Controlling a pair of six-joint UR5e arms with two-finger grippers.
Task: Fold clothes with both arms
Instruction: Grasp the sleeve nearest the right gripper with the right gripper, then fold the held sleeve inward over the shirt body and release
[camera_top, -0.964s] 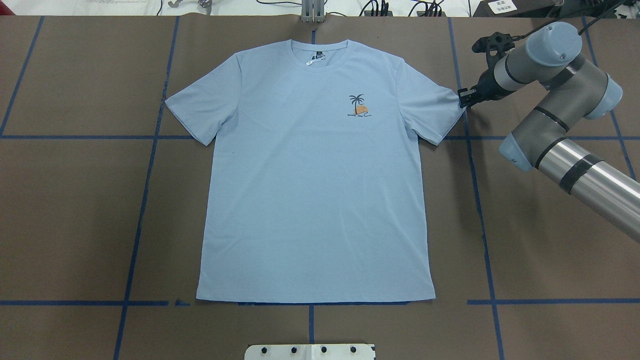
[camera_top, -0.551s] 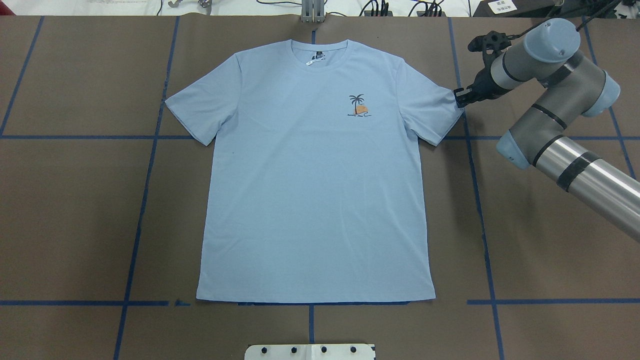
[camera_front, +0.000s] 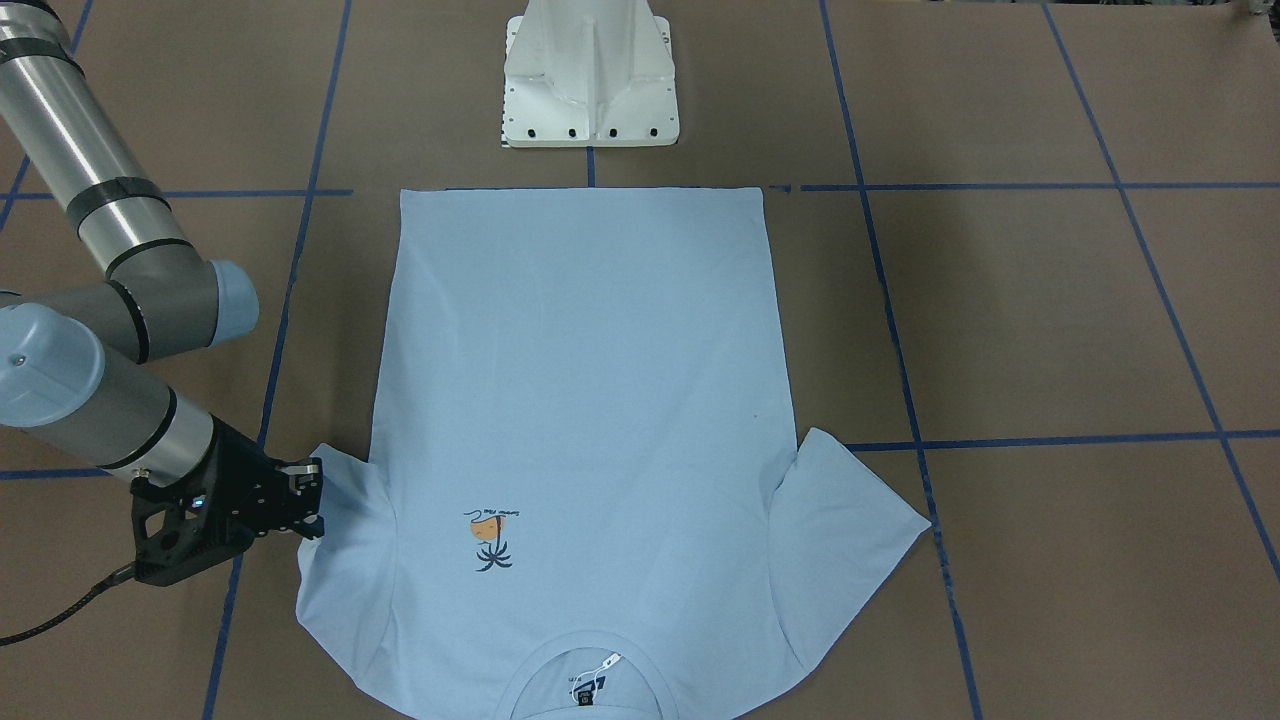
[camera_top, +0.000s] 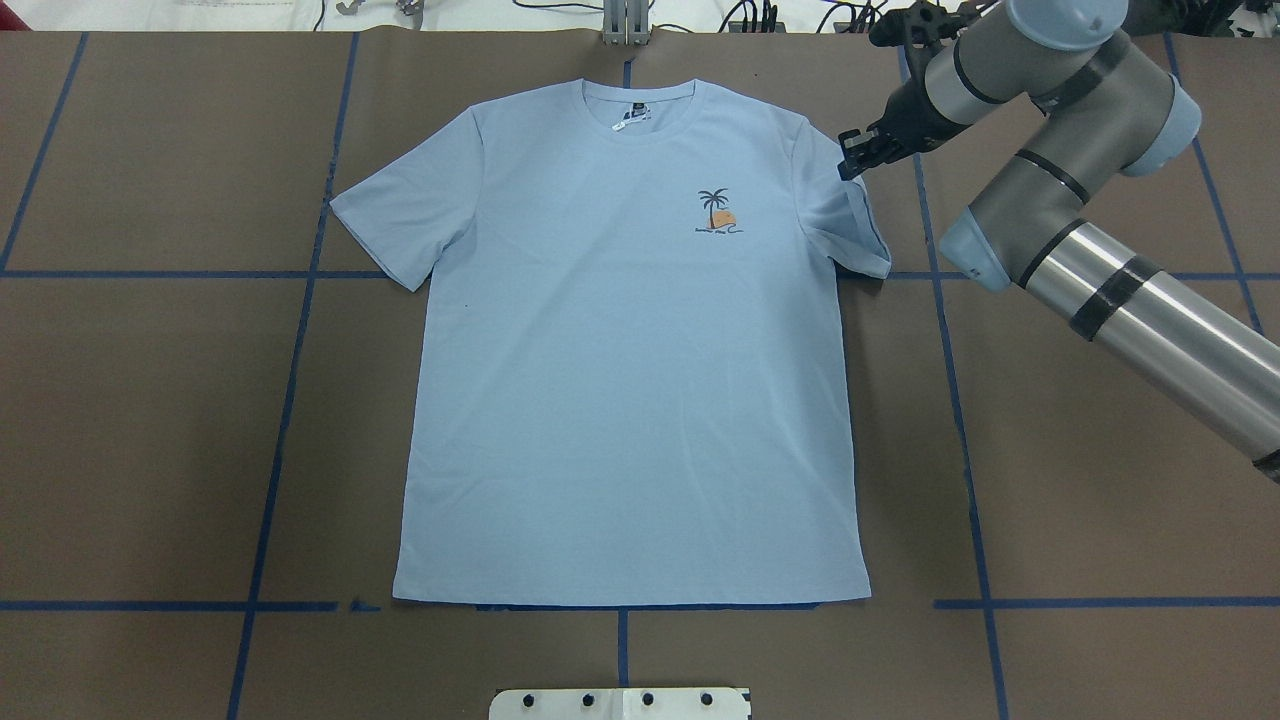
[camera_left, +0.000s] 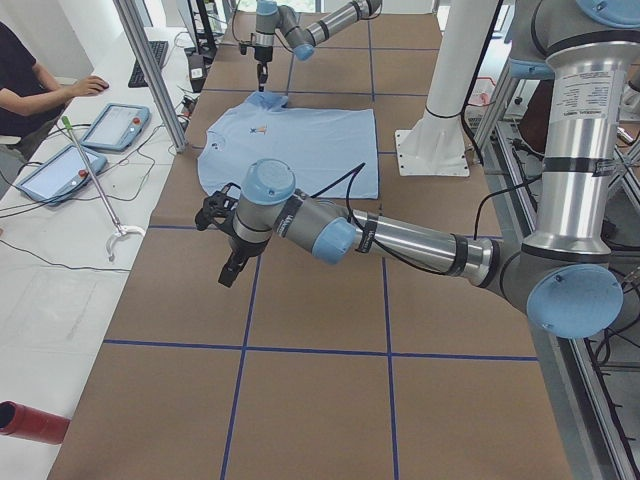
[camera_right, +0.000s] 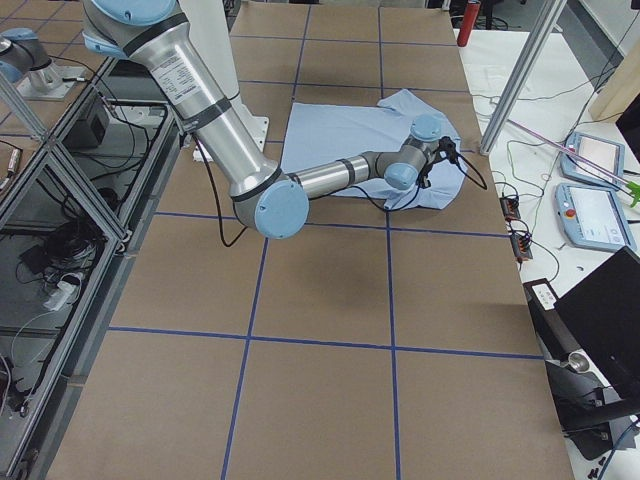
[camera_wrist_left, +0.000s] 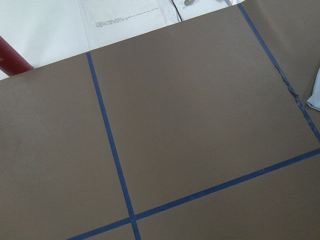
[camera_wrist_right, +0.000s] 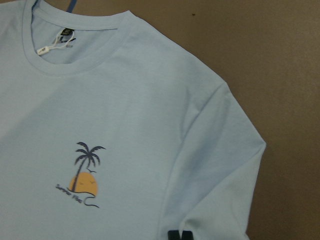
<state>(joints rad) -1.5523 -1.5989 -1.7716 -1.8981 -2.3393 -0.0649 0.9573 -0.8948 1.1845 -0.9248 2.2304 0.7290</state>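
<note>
The light blue T-shirt (camera_top: 630, 380) lies flat and face up on the brown table, collar at the far side; it also shows in the front-facing view (camera_front: 580, 400). My right gripper (camera_top: 850, 165) is shut on the outer edge of the shirt's right sleeve (camera_top: 850, 225) and holds it lifted and drawn in over the sleeve. The right wrist view shows the palm-tree print (camera_wrist_right: 85, 175) and the closed fingertips (camera_wrist_right: 179, 235) on the sleeve hem. My left gripper (camera_left: 228, 270) shows only in the exterior left view, above bare table away from the shirt; I cannot tell whether it is open or shut.
The white pedestal base (camera_front: 590, 80) stands at the robot's side of the shirt. Blue tape lines (camera_top: 290, 350) cross the brown table. A red cylinder (camera_left: 30, 422) lies at the table's left end. An operator (camera_left: 30, 80) and tablets are beside the table.
My right gripper has moved left and towards the far edge with the sleeve edge in it, and the sleeve has lifted and doubled inward towards the shirt's body.
</note>
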